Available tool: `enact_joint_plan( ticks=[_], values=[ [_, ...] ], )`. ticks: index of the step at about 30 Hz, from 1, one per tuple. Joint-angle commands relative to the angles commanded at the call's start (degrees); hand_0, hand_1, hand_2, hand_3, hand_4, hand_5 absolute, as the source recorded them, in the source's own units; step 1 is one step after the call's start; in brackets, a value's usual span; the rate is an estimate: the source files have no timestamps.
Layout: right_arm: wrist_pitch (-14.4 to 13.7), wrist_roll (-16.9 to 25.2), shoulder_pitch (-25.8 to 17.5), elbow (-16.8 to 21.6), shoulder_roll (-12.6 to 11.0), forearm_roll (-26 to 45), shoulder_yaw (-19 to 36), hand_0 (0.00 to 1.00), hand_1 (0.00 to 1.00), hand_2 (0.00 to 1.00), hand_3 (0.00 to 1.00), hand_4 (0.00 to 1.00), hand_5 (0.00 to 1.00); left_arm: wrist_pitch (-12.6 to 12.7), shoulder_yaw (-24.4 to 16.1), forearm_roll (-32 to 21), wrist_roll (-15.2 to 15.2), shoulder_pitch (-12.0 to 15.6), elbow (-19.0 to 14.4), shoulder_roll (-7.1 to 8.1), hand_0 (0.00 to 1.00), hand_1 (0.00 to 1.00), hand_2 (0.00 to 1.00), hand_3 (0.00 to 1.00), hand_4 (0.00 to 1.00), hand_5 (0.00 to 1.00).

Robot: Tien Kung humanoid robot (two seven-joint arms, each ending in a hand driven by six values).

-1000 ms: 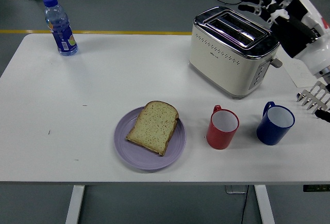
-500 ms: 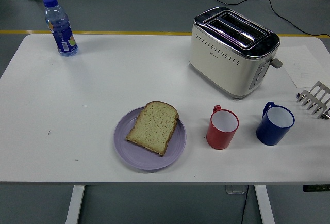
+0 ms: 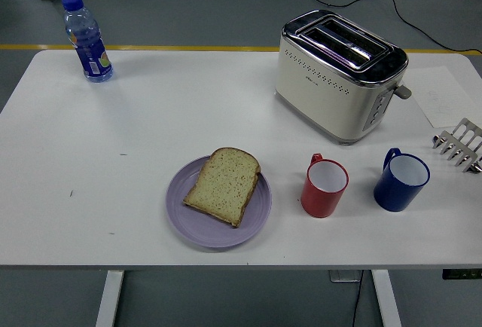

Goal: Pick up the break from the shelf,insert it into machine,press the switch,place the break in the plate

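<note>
A slice of bread [image 3: 224, 185] lies flat on the purple plate [image 3: 183, 222] near the table's front edge. The cream and chrome toaster [image 3: 339, 74] stands at the back right with both slots empty, and its lever [image 3: 404, 91] juts out on the right end. A metal toast rack [image 3: 459, 145] sits at the right edge, partly cut off, with no bread in it. Neither of my hands shows in the head view.
A red mug [image 3: 324, 186] and a blue mug [image 3: 401, 181] stand in front of the toaster. A blue water bottle [image 3: 88, 38] stands at the back left. A sheet of paper [image 3: 446, 95] lies right of the toaster.
My right hand, raised at the top right beside the toaster a second ago, has withdrawn out of view. The objects on the table have not moved.
</note>
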Motion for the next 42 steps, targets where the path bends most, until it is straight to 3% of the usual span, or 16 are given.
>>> enact_joint_plan(
  ticks=[9,14,30,42],
  values=[
    [0.35,-0.67,-1.15,-0.75,3.61,-1.88,1.26,0.740,0.706,0.716,0.650,0.506,0.349,-0.32,-0.11,1.08,-0.01,0.54,0.00,-0.02,0.674,0.689,0.677,0.553,0.270,0.860],
    [0.30,-0.47,-1.64,-1.03,4.40,-1.62,1.71,0.740,0.706,0.716,0.650,0.506,0.349,-0.43,-0.39,1.73,-0.02,0.66,0.00,0.03,0.674,0.689,0.677,0.553,0.270,0.860],
    [-0.44,-3.62,-1.83,-1.10,4.58,-2.82,2.87,0.727,0.690,0.700,0.632,0.485,0.351,-0.13,1.79,-1.40,-0.40,0.54,0.00,0.09,0.673,0.689,0.676,0.552,0.269,0.859],
    [-0.96,-3.29,-1.07,-1.54,4.71,-2.58,2.72,0.722,0.685,0.694,0.625,0.469,0.340,-0.14,2.25,-2.31,-0.51,-0.13,0.00,0.15,0.673,0.688,0.676,0.553,0.270,0.860]
  ],
)
